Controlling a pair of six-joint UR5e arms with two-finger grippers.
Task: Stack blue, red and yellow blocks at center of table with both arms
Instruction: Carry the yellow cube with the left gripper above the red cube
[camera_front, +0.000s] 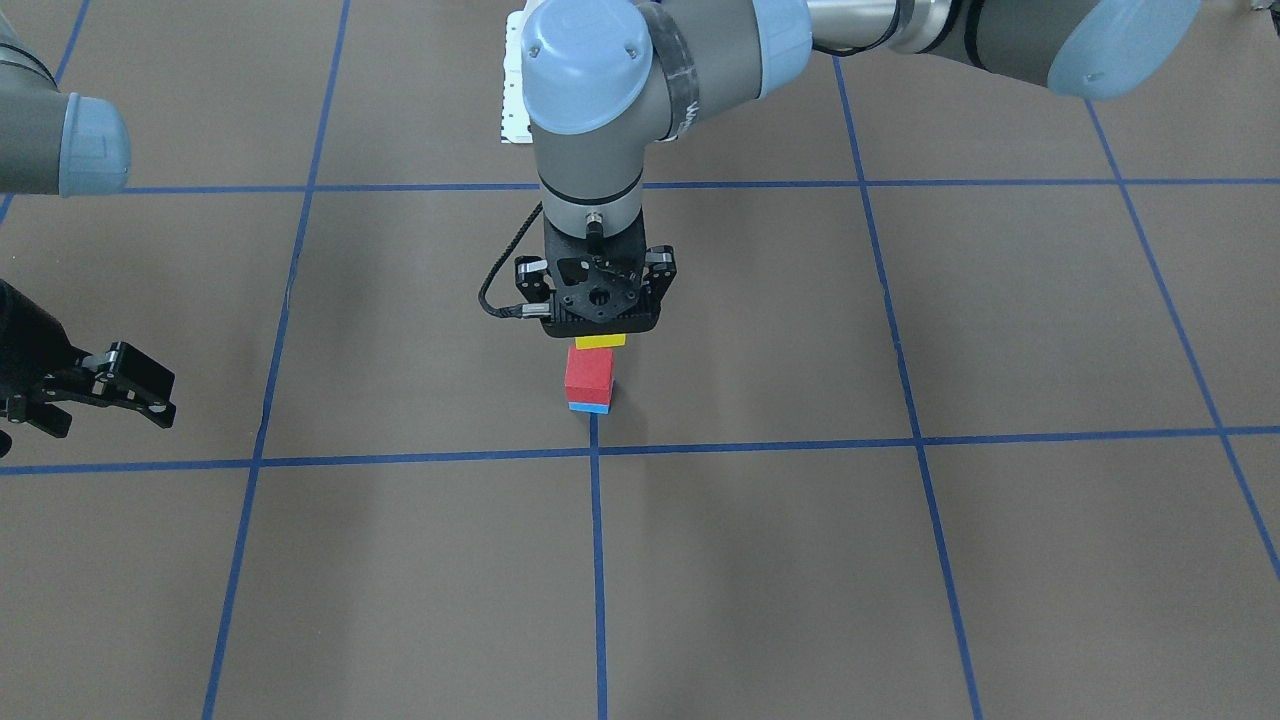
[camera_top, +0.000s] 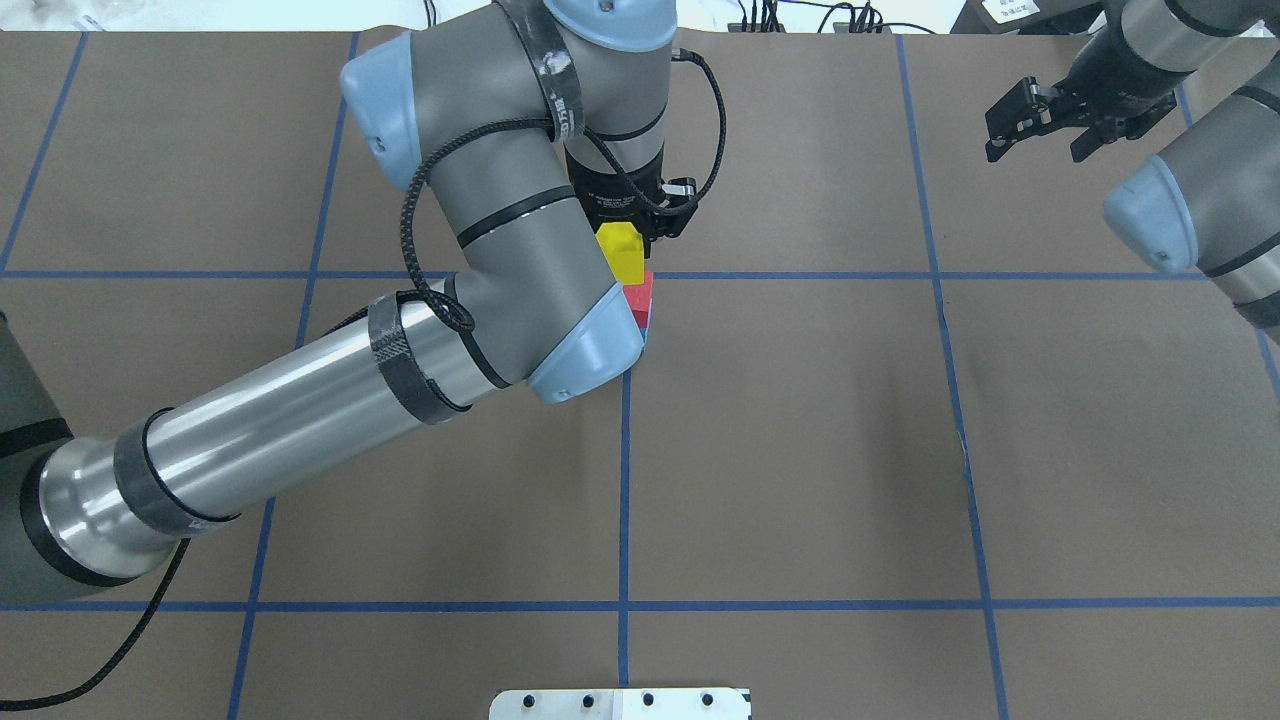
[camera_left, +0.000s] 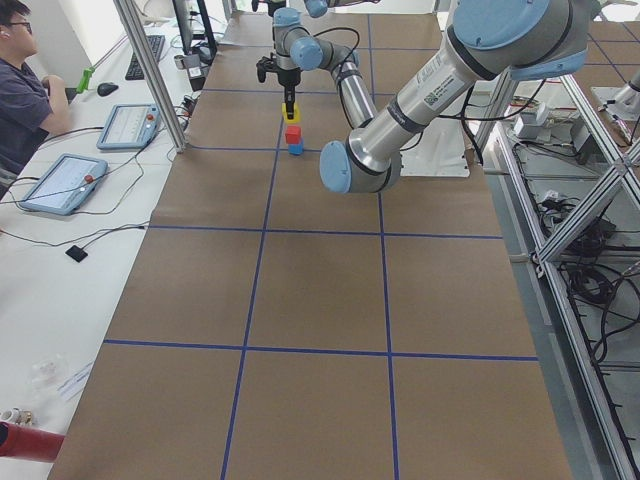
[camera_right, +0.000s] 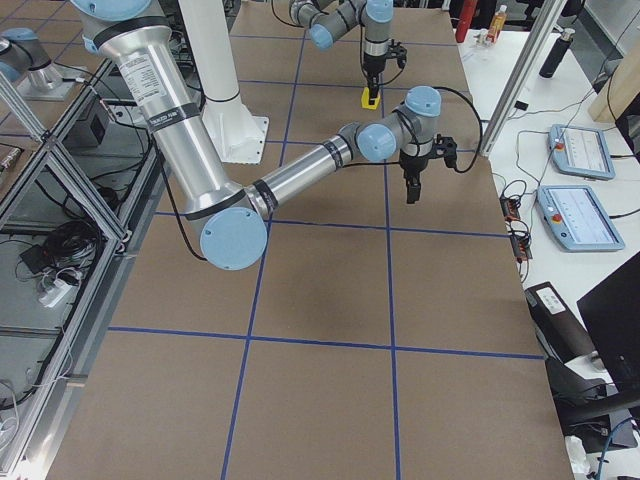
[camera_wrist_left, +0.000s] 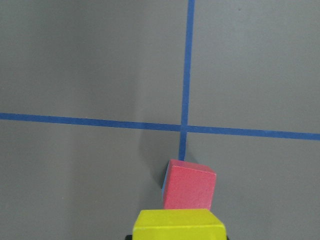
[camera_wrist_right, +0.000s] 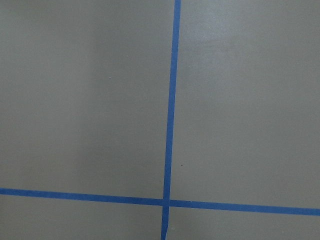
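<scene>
Left tool (camera_front: 600, 331): you'll find it pointing straight down over the middle of the table, pinching the yellow block between its fingers.
Yellow block (camera_front: 600, 341): held in the left tool directly above the stack. From the front-facing view its lower edge sits right at the red block's top, and you can't tell from any view whether the two touch. In the left wrist view it lies nearest the camera, with the red block showing just beyond it.
Red block (camera_front: 588, 372): it rests on the blue block, its edges turned slightly off the tape lines.
Blue block (camera_front: 589, 407): bottom of the stack, flat on the table; you see only a thin strip of it under the red one.
Right tool (camera_top: 1035, 138): well apart from the stack on the robot's right side, raised off the table, fingers spread and holding nothing. Its wrist camera shows you only bare table and a tape crossing.
Table (camera_front: 900, 600): brown surface marked with a grid of blue tape.
Tape crossing (camera_front: 594, 448): the stack stands just beside it, on the robot's side of the cross line.
White plate (camera_top: 620, 703): at the table edge by the robot's base, in line with the stack.
Operator (camera_left: 25, 90): seated at the side desk in the exterior left view.
</scene>
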